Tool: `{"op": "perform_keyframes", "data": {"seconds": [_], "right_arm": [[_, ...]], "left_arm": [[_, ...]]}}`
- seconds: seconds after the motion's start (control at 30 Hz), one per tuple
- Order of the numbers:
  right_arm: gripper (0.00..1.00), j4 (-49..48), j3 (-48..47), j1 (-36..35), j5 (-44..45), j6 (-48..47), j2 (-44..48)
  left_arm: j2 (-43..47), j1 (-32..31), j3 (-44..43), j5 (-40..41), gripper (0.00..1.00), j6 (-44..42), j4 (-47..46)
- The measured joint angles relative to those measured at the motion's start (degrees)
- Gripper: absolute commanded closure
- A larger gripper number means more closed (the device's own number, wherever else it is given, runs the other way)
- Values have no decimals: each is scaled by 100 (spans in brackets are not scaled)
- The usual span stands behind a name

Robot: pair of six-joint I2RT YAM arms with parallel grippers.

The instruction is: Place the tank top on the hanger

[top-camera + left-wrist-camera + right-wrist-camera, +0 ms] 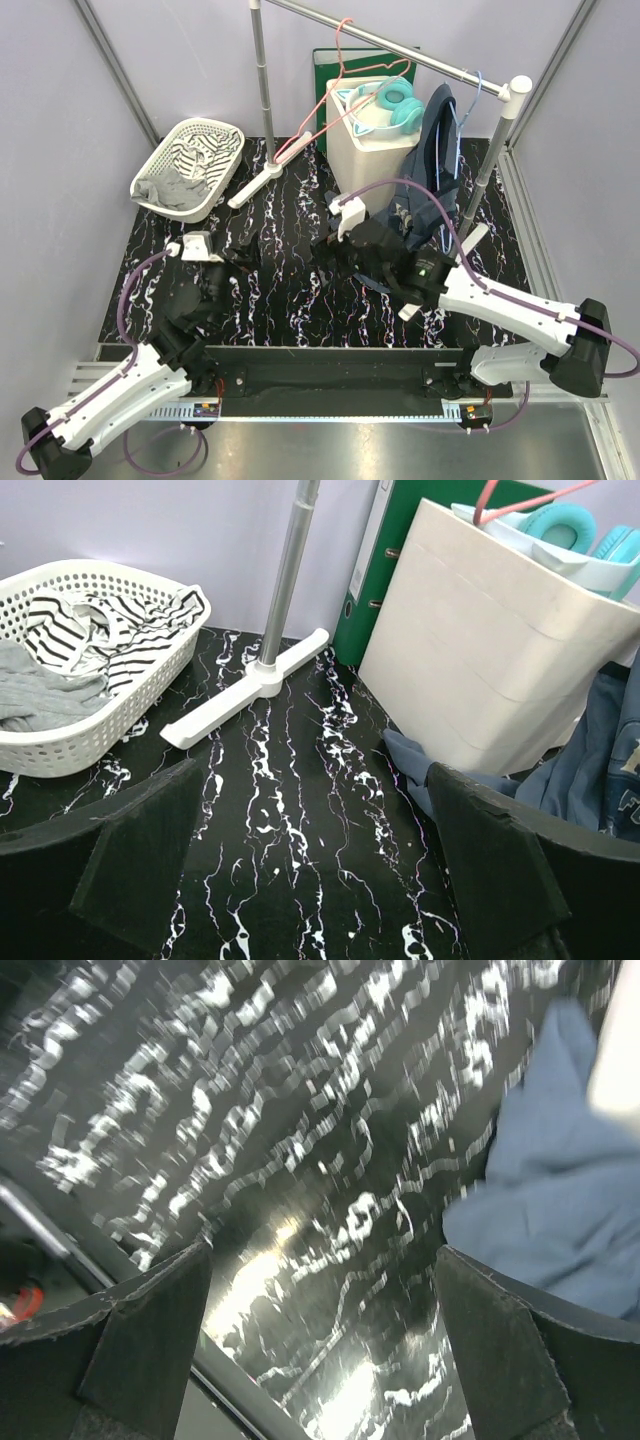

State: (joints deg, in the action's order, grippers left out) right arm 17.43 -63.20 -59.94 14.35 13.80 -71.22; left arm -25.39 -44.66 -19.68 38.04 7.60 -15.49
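Observation:
The navy tank top [432,150] hangs by the light-blue hanger [458,150], whose hook is on the rail at the back right. Its lower part trails onto the table beside the white box. It shows at the right edge of the left wrist view [600,770] and, blurred, in the right wrist view [560,1210]. My right gripper [345,250] [322,1255] is open and empty, high over the table just left of the cloth. My left gripper [235,262] [312,780] is open and empty over the marbled table at mid-left.
A white basket [215,130] [100,730] with striped cloth [110,620] and grey cloth [40,690] stands back left. A white box [360,150] [500,650] holds teal headphones [395,100]. A pink-red hanger [340,80], a green binder [375,570] and the rack foot [250,685] stand behind.

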Motion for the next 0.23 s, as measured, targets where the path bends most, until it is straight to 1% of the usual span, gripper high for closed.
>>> {"op": "perform_keyframes", "data": {"seconds": [0.1, 0.23], "right_arm": [[0, -76, 354, -2, 144, 223, 2], [0, -291, 595, 0, 299, 400, 66]], "left_arm": [[68, 0, -2, 28, 1, 0, -2], [68, 0, 0, 42, 1, -2, -2]]}}
